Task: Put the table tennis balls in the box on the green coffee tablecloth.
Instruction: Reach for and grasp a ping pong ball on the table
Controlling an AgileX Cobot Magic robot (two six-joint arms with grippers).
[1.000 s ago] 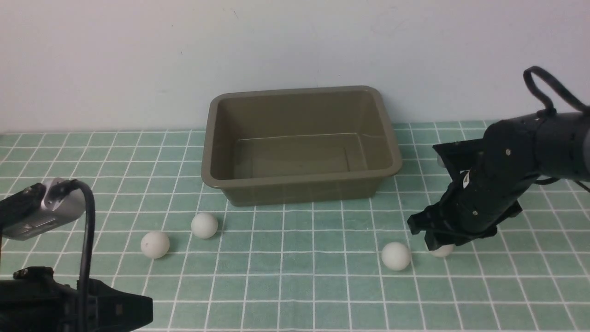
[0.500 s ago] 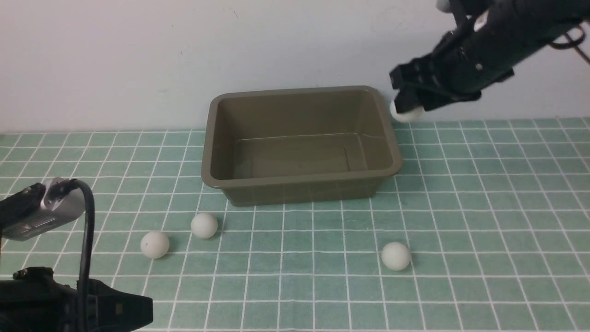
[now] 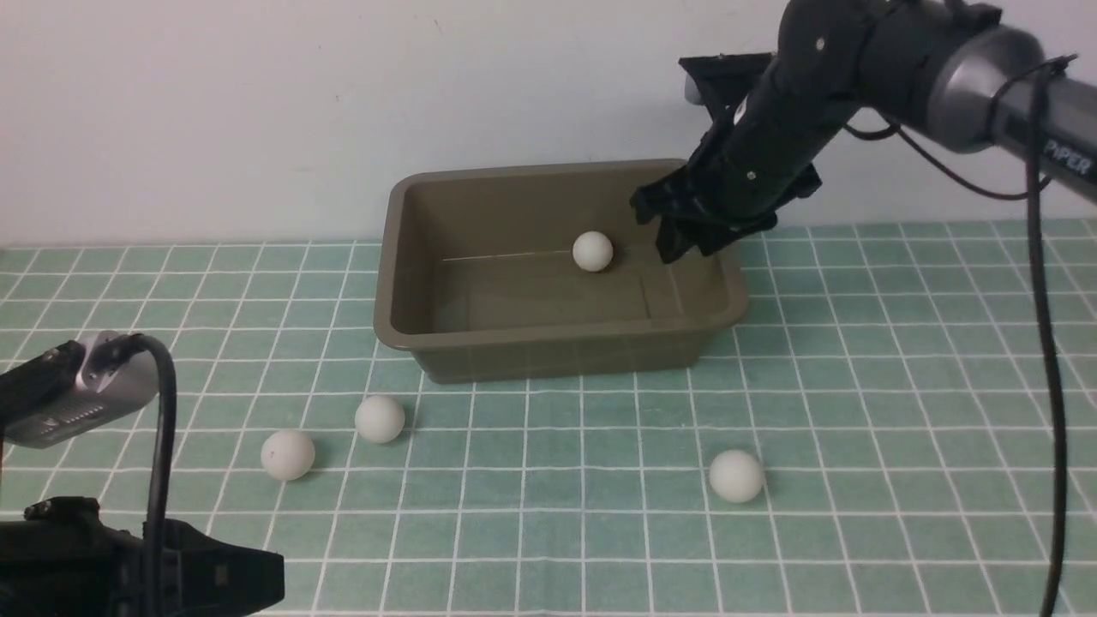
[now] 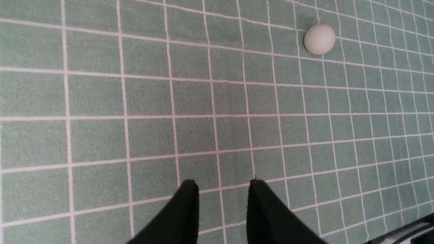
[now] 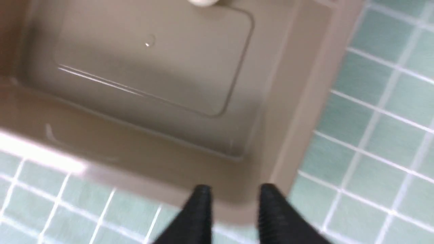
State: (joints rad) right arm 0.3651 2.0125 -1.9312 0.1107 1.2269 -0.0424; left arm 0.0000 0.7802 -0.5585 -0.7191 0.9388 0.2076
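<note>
The olive-brown box [image 3: 548, 340] stands on the green coffee tablecloth [image 3: 900, 386] near the back wall. One table tennis ball [image 3: 591, 251] lies inside it by the far wall, and its edge shows in the right wrist view [image 5: 203, 2]. Three more balls rest on the cloth in front of the box [image 3: 380, 418] [image 3: 288, 454] [image 3: 736, 476]. My right gripper [image 3: 677, 233] [image 5: 234, 189] hangs over the box's right end, open and empty. My left gripper [image 4: 222, 184] is held high at the near left, open over bare cloth, with a ball [image 4: 319, 39] far ahead of it.
The white wall rises right behind the box. The left arm's wrist camera [image 3: 81, 390] and its cable stick up at the near left. The right arm's cable [image 3: 1050, 343] hangs down on the right side.
My right gripper lifted a ball from the cloth at the right, carried it up and left over the box and let it go. That ball now lies in the box. The left arm stayed still.
</note>
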